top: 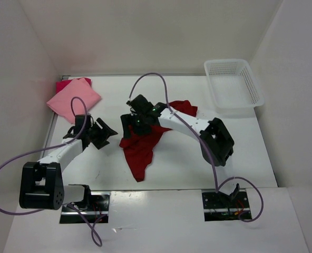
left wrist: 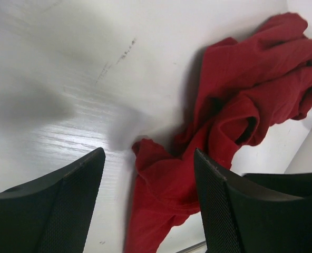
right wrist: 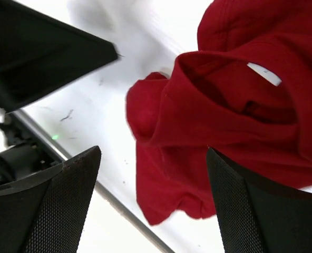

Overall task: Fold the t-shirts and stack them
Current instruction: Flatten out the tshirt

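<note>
Tabletop (top: pixel 240 153): left fingers (left wrist: pixel 66 211), right fingers (right wrist: pixel 50 205) gape wide, gripping nothing.

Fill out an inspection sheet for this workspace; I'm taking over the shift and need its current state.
Surface: white table, faint scuffs.
Job's things: dark red shirt crumpled mid-table; light pink shirt folded atop magenta shirt, far left corner.
Clutter: white basket, far right corner, empty.
Claws: left claw open at the dark red shirt's edge; right claw open over it.
Cables: purple cables loop from both arms.
Surroundings: white walls.
</note>
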Tool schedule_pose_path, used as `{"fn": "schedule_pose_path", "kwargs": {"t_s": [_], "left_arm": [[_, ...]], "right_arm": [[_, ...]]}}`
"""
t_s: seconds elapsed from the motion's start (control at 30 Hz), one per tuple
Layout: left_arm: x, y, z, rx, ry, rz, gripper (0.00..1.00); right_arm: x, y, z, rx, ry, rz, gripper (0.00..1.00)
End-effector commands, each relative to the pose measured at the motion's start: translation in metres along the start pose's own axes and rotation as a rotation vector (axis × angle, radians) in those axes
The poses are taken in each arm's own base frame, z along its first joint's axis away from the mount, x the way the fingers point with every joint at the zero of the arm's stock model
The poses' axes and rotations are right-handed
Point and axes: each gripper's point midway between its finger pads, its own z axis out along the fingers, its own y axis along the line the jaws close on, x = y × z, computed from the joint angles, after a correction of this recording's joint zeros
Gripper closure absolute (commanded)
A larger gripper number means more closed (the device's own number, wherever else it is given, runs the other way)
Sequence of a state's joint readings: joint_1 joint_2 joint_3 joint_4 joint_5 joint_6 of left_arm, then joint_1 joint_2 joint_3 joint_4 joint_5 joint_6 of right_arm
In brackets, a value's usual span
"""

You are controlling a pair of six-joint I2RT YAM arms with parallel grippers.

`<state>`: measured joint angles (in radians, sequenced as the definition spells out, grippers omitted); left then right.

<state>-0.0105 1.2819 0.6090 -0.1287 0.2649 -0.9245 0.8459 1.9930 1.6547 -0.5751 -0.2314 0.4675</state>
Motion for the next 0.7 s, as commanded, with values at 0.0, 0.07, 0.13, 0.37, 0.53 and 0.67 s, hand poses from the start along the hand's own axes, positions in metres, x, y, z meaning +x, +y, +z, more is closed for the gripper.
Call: {"fn": "schedule_pose_path", "kwargs": {"t_s": [0.0,0.07,0.13,0.37,0.53,0.67], "left_arm": [[-0.008,0.009,-0.003,-0.033,-0.042,-0.047,0.24],[-0.008,0.009,-0.003,-0.033,-0.042,-0.047,0.24],[-0.008,0.009,-0.003,-0.033,-0.042,-0.047,0.24],[-0.012,-0.002,-0.006,0.013,-0.035,-0.024,0.24],[-0.010,-0.026,-0.001,0.069,-0.009,0.039,0.24],[-0.009,-0.064,0.008,0.126,0.012,0.118,0.24]], "right_arm": [[-0.002,-0.004,0.015,0.056,0.015,0.004,0.14],[0.000,-0.004,0.029,0.071,0.033,0.010,0.16],[-0.005,-0.010,0.036,0.105,0.017,0.035,0.31],[-0.035,-0.010,0.004,0.157,-0.111,0.062,0.97],[-0.041,-0.071,-0.087,0.217,-0.224,0.187,1.00],[-0.006,-0.150,-0.188,0.266,-0.323,0.342,1.00]]}}
